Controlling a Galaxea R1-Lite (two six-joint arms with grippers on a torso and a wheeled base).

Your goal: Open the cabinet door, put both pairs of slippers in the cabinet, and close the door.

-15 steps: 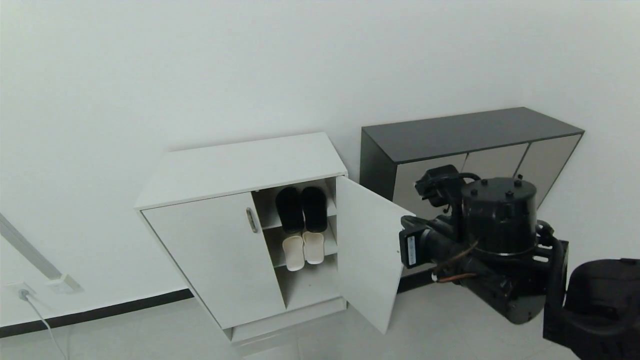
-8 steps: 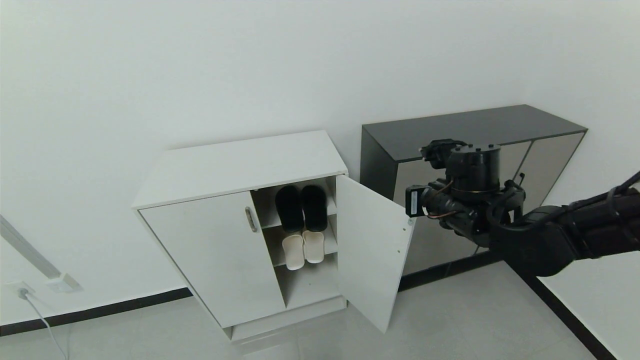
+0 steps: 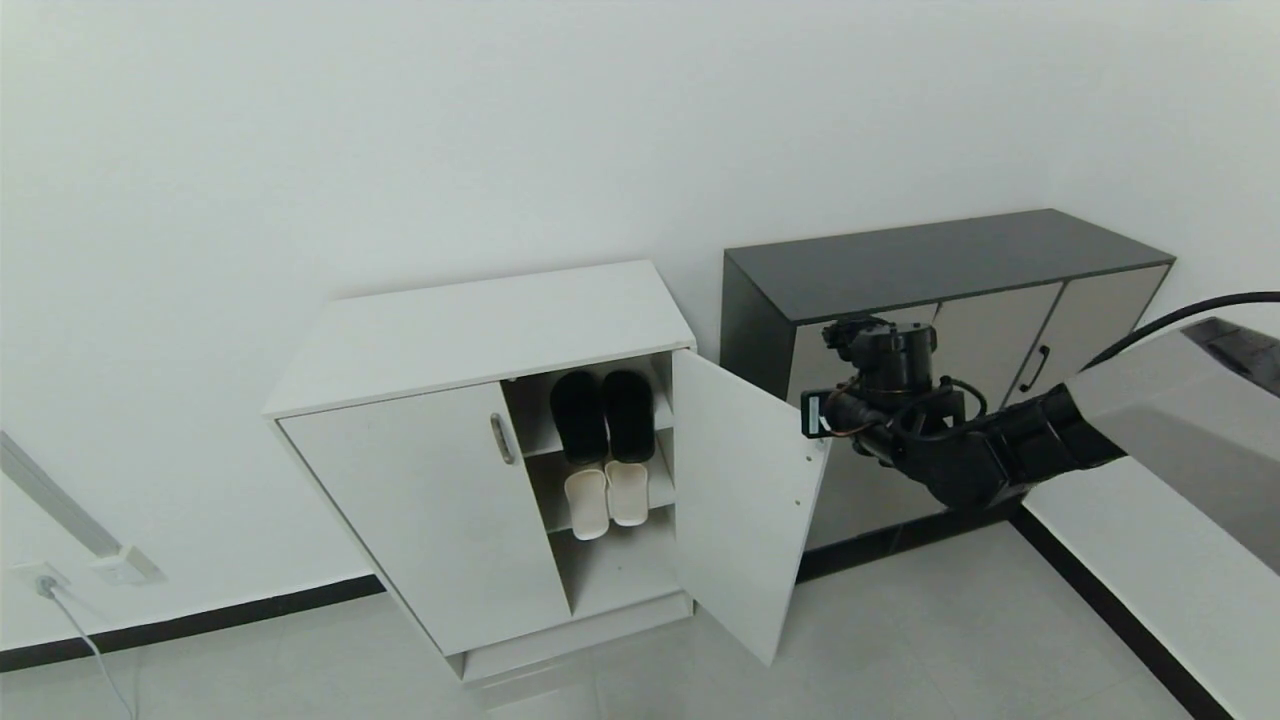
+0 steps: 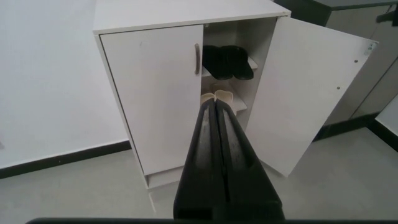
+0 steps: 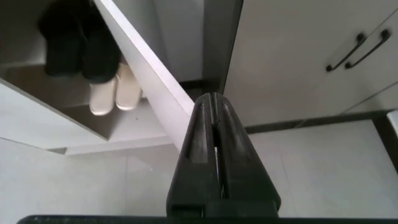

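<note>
The white cabinet (image 3: pixel 480 330) stands against the wall with its right door (image 3: pixel 740 500) swung open. A black pair of slippers (image 3: pixel 603 415) lies on the top shelf and a white pair (image 3: pixel 606 497) on the shelf below. My right gripper (image 3: pixel 815 418) is at the free edge of the open door, on its outer side. In the right wrist view its fingers (image 5: pixel 214 99) are shut together beside the door (image 5: pixel 155 81). My left gripper (image 4: pixel 215 106) is shut on nothing and hangs back in front of the cabinet (image 4: pixel 155 93), pointing toward the white slippers (image 4: pixel 219 96).
A dark cabinet (image 3: pixel 940 255) with grey doors stands right of the white one, just behind the open door. The white cabinet's left door is shut, with a metal handle (image 3: pixel 501 439). A wall socket with a cable (image 3: pixel 45 585) sits low at the left.
My right arm has stretched forward, from close under the head camera out to the free edge of the open door. The door and slippers have not moved.
</note>
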